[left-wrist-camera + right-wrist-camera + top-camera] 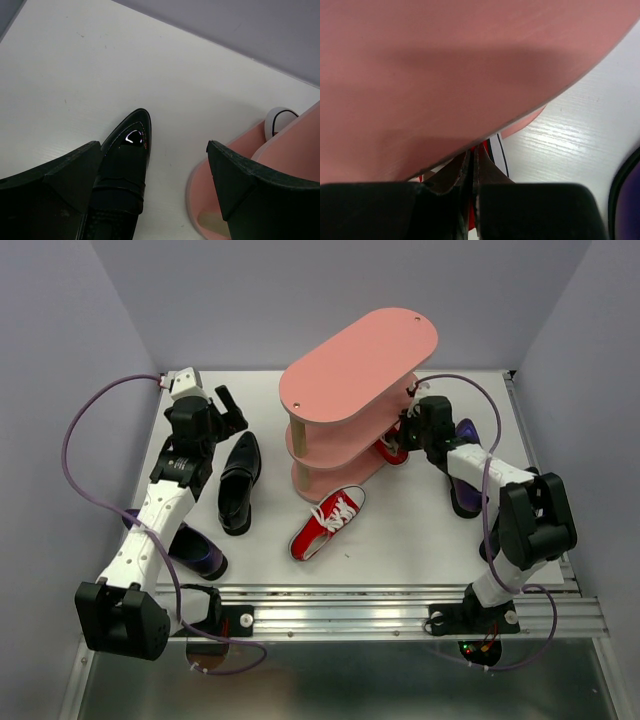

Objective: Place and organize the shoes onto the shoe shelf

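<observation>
The pink three-tier shoe shelf (360, 365) stands at the back middle. My right gripper (408, 436) is at its bottom tier on the right, shut on the edge of a red sneaker (391, 451); in the right wrist view my right gripper (472, 161) pinches red material under a pink board (445, 75). The other red sneaker (328, 522) lies in front of the shelf. My left gripper (230, 408) is open above the toe of a black loafer (240, 482). The left wrist view shows that gripper (154, 150), the loafer (125, 155) and the shelf's bottom board (207, 195).
One dark purple shoe (196, 552) lies under my left arm. Another purple shoe (464, 480) lies under my right arm and shows in the right wrist view (627, 200). The second loafer is partly in view under my right arm. A metal rail (380, 605) runs along the table's near edge.
</observation>
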Tool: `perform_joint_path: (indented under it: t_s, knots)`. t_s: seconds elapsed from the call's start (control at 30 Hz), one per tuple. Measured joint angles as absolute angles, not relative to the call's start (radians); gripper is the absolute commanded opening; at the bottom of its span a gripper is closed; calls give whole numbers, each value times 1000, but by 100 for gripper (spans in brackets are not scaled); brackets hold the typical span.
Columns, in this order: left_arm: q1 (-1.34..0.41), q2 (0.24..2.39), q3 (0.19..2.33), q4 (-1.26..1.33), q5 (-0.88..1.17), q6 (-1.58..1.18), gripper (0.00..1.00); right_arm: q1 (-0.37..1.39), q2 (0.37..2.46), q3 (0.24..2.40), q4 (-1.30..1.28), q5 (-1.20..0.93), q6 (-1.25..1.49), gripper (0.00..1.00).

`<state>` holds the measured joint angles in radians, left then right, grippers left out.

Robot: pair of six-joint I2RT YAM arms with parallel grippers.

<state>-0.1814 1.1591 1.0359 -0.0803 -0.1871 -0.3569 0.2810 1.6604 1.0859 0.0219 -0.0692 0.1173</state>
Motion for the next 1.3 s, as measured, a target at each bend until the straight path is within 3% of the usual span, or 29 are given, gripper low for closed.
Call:
perform_joint_path:
  t_s: [0.07,0.2,0.23,0.3,0.33,0.37,0.53,1.07,1.3]
  knots:
    - [-181,1158,1036,-81,-188,-357,99,281,1664,1086,23,-75,120,1]
    - [-181,1156,1036,-81,-188,-357,99,281,1664,1086,24,-81,124,22]
    - [-181,1156,1036,-81,-188,-357,99,280,1664,1086,25,-83,124,40]
    - [-181,1156,1036,-81,-188,-358,99,275,1664,1086,28,-81,134,57]
    - [-181,1156,1036,-81,-188,-358,99,269,1663,1085,30,-80,134,57]
    - [-181,1156,1036,-81,-188,-358,99,265,1663,1085,36,-77,136,67]
    - [-181,1156,1036,-85,-184,-358,99,262,1651,1077,30,-46,155,100]
    - [-181,1156,1036,-99,-173,-358,99,276,1260,915,-38,-34,301,99]
    - [-181,1166,1036,-98,-173,-361,99,365,1270,857,-113,0,321,100]
